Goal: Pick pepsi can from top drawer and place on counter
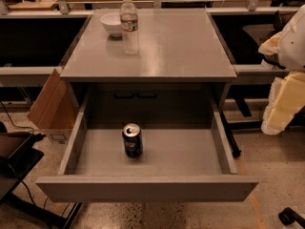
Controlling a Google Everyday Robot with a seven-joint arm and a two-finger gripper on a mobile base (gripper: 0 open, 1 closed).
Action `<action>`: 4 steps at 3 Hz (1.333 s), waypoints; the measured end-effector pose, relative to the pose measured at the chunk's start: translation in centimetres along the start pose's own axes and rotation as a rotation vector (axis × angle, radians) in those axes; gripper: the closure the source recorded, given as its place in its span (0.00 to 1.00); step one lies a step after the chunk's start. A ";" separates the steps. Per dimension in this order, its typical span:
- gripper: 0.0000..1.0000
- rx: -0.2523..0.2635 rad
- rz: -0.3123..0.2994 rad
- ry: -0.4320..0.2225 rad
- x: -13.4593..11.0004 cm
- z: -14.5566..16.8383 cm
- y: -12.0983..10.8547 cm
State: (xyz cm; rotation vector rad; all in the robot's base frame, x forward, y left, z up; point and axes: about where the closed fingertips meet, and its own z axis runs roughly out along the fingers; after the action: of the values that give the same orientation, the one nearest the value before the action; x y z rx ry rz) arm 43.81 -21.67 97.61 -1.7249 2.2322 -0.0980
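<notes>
The pepsi can stands upright on the floor of the top drawer, left of the middle. The drawer is pulled fully out, with its grey front panel nearest the camera. The counter is the grey cabinet top behind and above the drawer. My gripper hangs at the right edge of the view, to the right of the cabinet and well apart from the can. It holds nothing that I can see.
A clear water bottle and a white bowl stand at the counter's far left. A cardboard sheet leans against the cabinet's left side. A dark chair base sits at lower left. Wooden tabletops lie behind.
</notes>
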 end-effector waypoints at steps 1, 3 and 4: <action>0.00 0.005 0.001 -0.003 -0.1 -0.1 0.0; 0.00 -0.078 0.035 -0.261 -2.6 9.2 1.2; 0.00 -0.123 0.071 -0.472 -6.8 15.5 0.9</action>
State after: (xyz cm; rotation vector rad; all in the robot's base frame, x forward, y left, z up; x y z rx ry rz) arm 48.98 -12.81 84.12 -1.5269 1.9720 0.4263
